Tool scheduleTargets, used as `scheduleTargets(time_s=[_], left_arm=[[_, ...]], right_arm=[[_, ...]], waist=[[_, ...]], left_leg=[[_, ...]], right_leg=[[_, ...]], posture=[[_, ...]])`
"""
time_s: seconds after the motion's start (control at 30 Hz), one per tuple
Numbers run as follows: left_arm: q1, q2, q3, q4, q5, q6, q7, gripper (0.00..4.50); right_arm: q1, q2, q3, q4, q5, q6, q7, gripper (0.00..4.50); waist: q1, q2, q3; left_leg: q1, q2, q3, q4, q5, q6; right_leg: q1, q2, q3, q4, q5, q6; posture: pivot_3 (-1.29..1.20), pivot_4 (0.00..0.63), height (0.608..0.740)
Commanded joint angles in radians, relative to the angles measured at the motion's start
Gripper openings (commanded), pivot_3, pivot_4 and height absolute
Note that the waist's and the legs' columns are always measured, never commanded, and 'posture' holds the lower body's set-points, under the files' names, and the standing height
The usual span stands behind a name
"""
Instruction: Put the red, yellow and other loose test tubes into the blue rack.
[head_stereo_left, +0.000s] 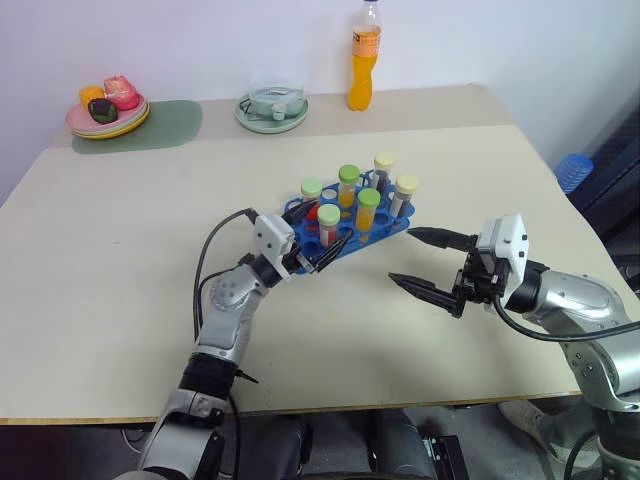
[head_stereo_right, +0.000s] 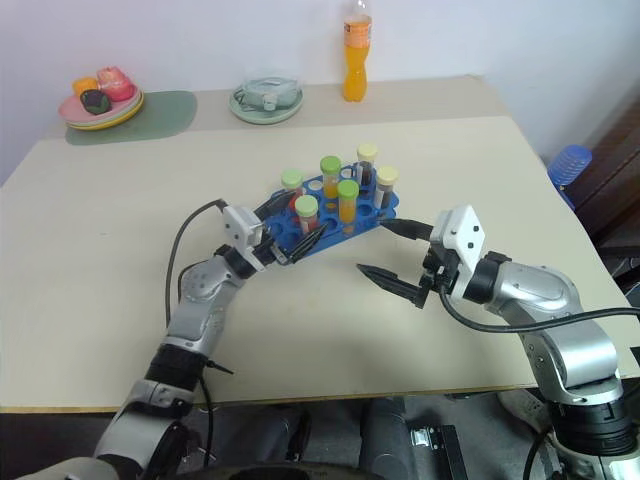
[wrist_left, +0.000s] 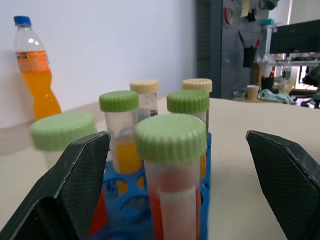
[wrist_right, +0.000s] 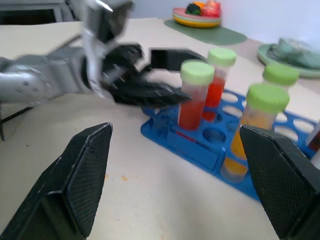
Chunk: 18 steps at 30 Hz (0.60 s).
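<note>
The blue rack (head_stereo_left: 392, 230) stands mid-table with several capped test tubes upright in it. Two green-capped tubes (head_stereo_left: 367, 214) hold yellow liquid. At the rack's near left corner, a red tube with a green cap (wrist_left: 172, 165) stands in a hole. My left gripper (head_stereo_left: 322, 232) is open around that tube, a finger (wrist_left: 75, 180) on each side with a gap between finger and tube. Right of the rack, my right gripper (head_stereo_left: 402, 256) hangs open above the table and holds nothing, its fingers pointing toward the rack.
An orange soda bottle (head_stereo_left: 365, 55) stands at the table's back edge. A pale green plate with a glass bowl (head_stereo_left: 272, 108) sits left of it. Stacked plates of toy food (head_stereo_left: 108, 110) rest on a green mat at the back left.
</note>
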Motion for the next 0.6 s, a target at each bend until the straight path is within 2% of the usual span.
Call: scheduleTargets(time_s=[0.03, 0.17, 0.3, 0.6], left_arm=[[0.082, 0.053, 0.078, -0.196, -0.114, 0.132, 0.021, 4.45], [0.208, 0.199, 0.171, -0.315, -0.166, 0.242, -0.005, 4.45], [0.281, 0.288, 0.261, -0.372, -0.237, 0.340, -0.004, 4.45], [0.348, 0.335, 0.315, -0.459, -0.287, 0.446, 0.000, 4.45]], right_arm=[[0.032, 0.036, -0.033, 0.038, -0.031, -0.053, -0.045, 4.15], [0.075, 0.046, -0.063, 0.094, -0.092, -0.085, -0.104, 4.15], [0.119, 0.072, -0.098, 0.146, -0.130, -0.133, -0.154, 4.15], [0.168, 0.120, -0.121, 0.200, -0.140, -0.198, -0.173, 4.15]], waist=[[-0.002, 0.000, 0.000], [-0.002, 0.001, -0.001], [0.003, 0.001, -0.001], [-0.002, 0.002, -0.001]], left_leg=[[0.001, 0.000, 0.000, -0.001, 0.000, 0.000], [0.001, 0.001, 0.000, -0.001, 0.000, 0.000], [0.001, 0.000, 0.000, -0.001, 0.000, 0.000], [0.002, 0.000, 0.000, -0.002, 0.000, 0.000]], right_leg=[[0.000, 0.000, 0.000, 0.000, 0.000, 0.000], [-0.001, 0.001, 0.001, 0.001, 0.000, 0.000], [0.000, 0.001, 0.001, 0.001, 0.000, 0.000], [0.001, 0.001, 0.001, 0.001, 0.000, 0.000]], posture=[[0.00, 0.150, 0.740], [0.00, 0.150, 0.740], [0.00, 0.150, 0.740], [0.00, 0.150, 0.740]])
